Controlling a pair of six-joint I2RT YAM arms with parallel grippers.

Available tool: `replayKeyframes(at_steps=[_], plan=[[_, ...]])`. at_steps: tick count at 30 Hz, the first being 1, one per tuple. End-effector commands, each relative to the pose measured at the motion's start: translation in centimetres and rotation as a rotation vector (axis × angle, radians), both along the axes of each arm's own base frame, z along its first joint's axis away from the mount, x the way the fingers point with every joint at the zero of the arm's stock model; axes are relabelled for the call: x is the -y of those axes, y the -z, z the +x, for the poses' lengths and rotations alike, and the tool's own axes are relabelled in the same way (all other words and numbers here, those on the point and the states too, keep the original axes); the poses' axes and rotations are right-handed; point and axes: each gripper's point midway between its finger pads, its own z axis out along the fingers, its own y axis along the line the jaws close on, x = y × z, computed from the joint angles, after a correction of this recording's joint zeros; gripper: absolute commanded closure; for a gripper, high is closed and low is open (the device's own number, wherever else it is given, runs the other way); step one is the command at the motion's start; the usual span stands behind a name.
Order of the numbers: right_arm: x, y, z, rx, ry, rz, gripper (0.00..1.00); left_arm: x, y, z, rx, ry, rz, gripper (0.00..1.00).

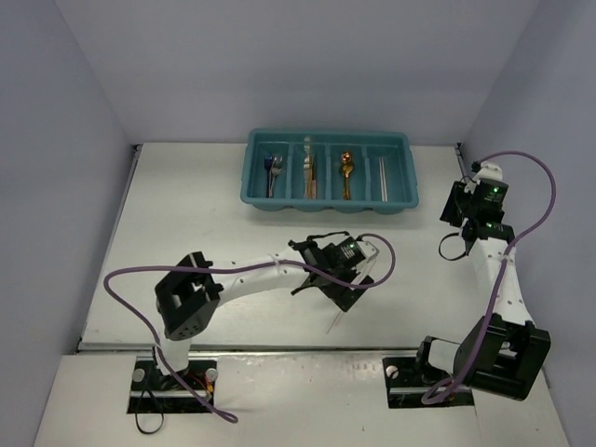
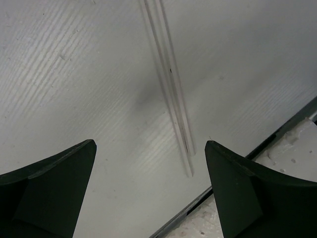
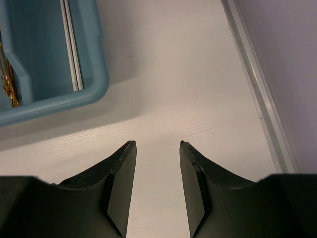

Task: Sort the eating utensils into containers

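Observation:
The teal tray (image 1: 253,166) stands at the back middle of the table. Its compartments hold silver utensils (image 1: 273,172), silver and gold pieces (image 1: 309,174), a gold spoon (image 1: 346,171) and pale sticks (image 1: 382,177). A pair of thin pale sticks (image 1: 336,321) lies on the table near the front. My left gripper (image 1: 348,282) is open above them. In the left wrist view the sticks (image 2: 171,84) run between the spread fingers of the left gripper (image 2: 149,145), nearer the right one. My right gripper (image 1: 463,207) is open and empty beside the tray's right end (image 3: 74,99).
The table's front edge (image 2: 223,178) runs just past the sticks' near end. The table's right edge rail (image 3: 257,89) and the side wall are close to the right gripper (image 3: 157,144). The tray's last compartment holds pale sticks (image 3: 72,44), with gold utensils (image 3: 7,74) beside them.

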Motion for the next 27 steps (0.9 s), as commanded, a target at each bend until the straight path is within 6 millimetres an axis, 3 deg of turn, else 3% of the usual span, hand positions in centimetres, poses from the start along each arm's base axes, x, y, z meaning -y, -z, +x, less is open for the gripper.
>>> replayKeyframes(at_steps=[1, 6, 14, 16, 19, 20, 25, 27], plan=[[0.0, -0.1, 0.5, 0.021, 0.008, 0.025, 0.62, 0.9, -0.9, 1.4, 0.001, -0.126, -0.022, 0.11], [0.1, 1.3, 0.9, -0.017, 0.003, 0.04, 0.62, 2.5, 0.6, 0.2, -0.046, -0.11, -0.006, 0.11], [0.6, 1.9, 1.2, -0.038, -0.014, 0.033, 0.63, 2.6, 3.5, -1.0, -0.114, -0.106, 0.042, 0.14], [0.7, 2.1, 1.2, -0.044, -0.017, 0.037, 0.63, 2.3, 4.2, -1.2, -0.121, -0.111, 0.059, 0.2], [0.9, 1.9, 1.4, -0.038, -0.021, 0.045, 0.63, 1.8, 5.2, -0.9, -0.116, -0.125, 0.092, 0.45], [0.9, 1.8, 1.4, -0.035, -0.023, 0.044, 0.63, 1.6, 5.5, -0.9, -0.116, -0.131, 0.106, 0.49], [0.9, 1.4, 1.5, -0.026, -0.035, 0.041, 0.63, -0.4, 7.8, -0.8, -0.178, -0.195, 0.179, 0.58], [0.6, 1.4, 1.5, -0.022, -0.049, 0.054, 0.63, -1.6, 8.8, -0.3, -0.225, -0.23, 0.193, 0.69]])
